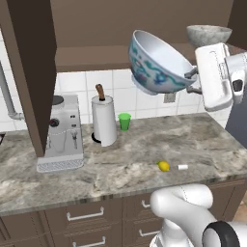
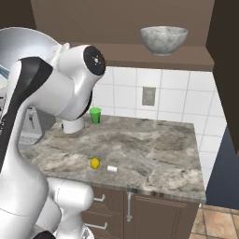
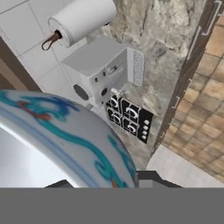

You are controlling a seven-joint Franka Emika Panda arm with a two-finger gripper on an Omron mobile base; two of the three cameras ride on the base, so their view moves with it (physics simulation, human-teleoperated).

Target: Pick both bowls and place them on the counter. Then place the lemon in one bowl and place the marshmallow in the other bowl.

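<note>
My gripper [image 1: 192, 81] is shut on the rim of the white bowl with the blue-and-red pattern [image 1: 157, 62], which hangs tilted high above the counter [image 1: 120, 164], its mouth turned up and to the right. In the hand view the same patterned bowl [image 3: 57, 131] curves close across the lower left. The grey-white marbled bowl [image 1: 209, 34] [image 2: 164, 39] stands upright on the cabinet shelf, to the right of the held one. The lemon [image 1: 164, 166] [image 2: 95, 162] lies near the counter's front edge, with the marshmallow [image 1: 183, 167] [image 2: 111, 168] just to its right.
A paper towel roll [image 1: 103, 120] and a small green cup [image 1: 124, 120] [image 2: 95, 115] stand at the back of the counter [image 2: 149, 154]. A coffee machine [image 1: 62, 135] sits at the left. An open cabinet door [image 1: 26, 72] hangs at the left. Drawers run below.
</note>
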